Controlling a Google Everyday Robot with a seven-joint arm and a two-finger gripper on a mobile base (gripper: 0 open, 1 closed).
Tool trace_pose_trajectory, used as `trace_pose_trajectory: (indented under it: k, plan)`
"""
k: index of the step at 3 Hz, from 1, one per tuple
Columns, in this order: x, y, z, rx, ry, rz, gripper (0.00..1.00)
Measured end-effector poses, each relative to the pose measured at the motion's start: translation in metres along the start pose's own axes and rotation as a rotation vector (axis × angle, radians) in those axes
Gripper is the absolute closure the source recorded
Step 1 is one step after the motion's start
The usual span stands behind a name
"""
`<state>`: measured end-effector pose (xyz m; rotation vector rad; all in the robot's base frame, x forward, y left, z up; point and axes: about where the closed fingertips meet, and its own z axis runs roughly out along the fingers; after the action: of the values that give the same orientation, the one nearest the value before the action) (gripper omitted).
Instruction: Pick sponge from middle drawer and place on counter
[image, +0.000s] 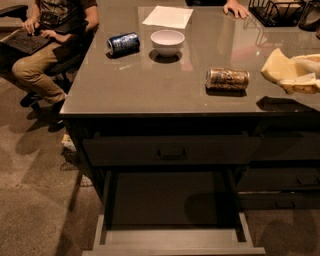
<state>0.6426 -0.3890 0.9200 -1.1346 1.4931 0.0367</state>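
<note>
The pale yellow sponge (276, 66) hangs at the right edge of the camera view, just above the grey-brown counter (150, 82), and casts a dark shadow on the counter's front edge. My gripper (301, 74) comes in from the right with its pale fingers (306, 86) closed around the sponge's right part. The middle drawer (170, 237) stands pulled out below the counter, and its dark floor holds nothing I can see.
A gold-brown can (227, 78) lies left of the sponge. A white bowl (167, 41), a blue can (123, 43) and a sheet of paper (168, 16) lie farther back. A wire basket (277, 11) stands back right. A seated person (47, 45) is at the left. The shut top drawer front (171, 151) has a handle.
</note>
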Motion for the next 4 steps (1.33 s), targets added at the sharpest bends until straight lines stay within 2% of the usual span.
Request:
trace_pose_trajectory:
  k: [1, 2, 4]
  plan:
    - [0.006, -0.007, -0.001, 0.02, 0.043, 0.016, 1.0]
    - [0.012, -0.011, -0.001, 0.034, 0.094, 0.013, 0.81]
    - [0.021, -0.017, -0.004, 0.068, 0.165, 0.008, 0.35]
